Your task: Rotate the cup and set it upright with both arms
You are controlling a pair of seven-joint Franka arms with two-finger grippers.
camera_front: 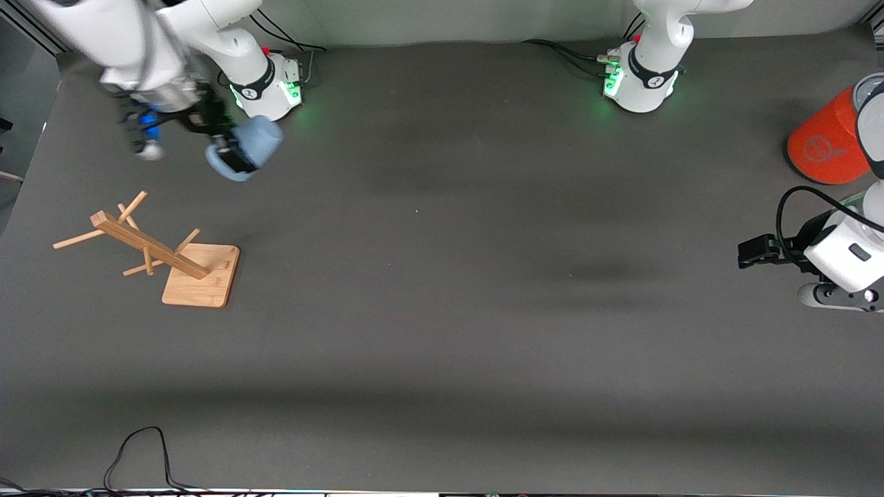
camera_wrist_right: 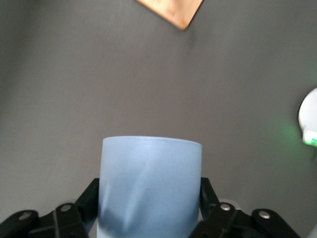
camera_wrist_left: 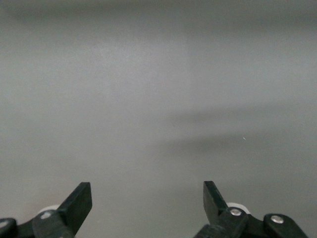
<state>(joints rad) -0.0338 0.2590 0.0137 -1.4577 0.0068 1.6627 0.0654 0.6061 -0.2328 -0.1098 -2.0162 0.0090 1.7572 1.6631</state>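
The pale blue cup [camera_front: 261, 140] hangs tilted on its side in the air, over the table close to the right arm's base. My right gripper [camera_front: 231, 157] is shut on it. In the right wrist view the cup [camera_wrist_right: 151, 173] fills the space between the black fingers [camera_wrist_right: 90, 197], which press on its two sides. My left gripper [camera_front: 751, 251] waits high at the left arm's end of the table, open. The left wrist view shows its fingertips [camera_wrist_left: 81, 198] wide apart over bare grey table, with nothing between them.
A wooden peg rack [camera_front: 148, 252] on a square base [camera_front: 200, 279] stands nearer the front camera than the cup. A large orange can [camera_front: 825, 145] stands at the left arm's end. A black cable [camera_front: 138, 449] loops at the front edge.
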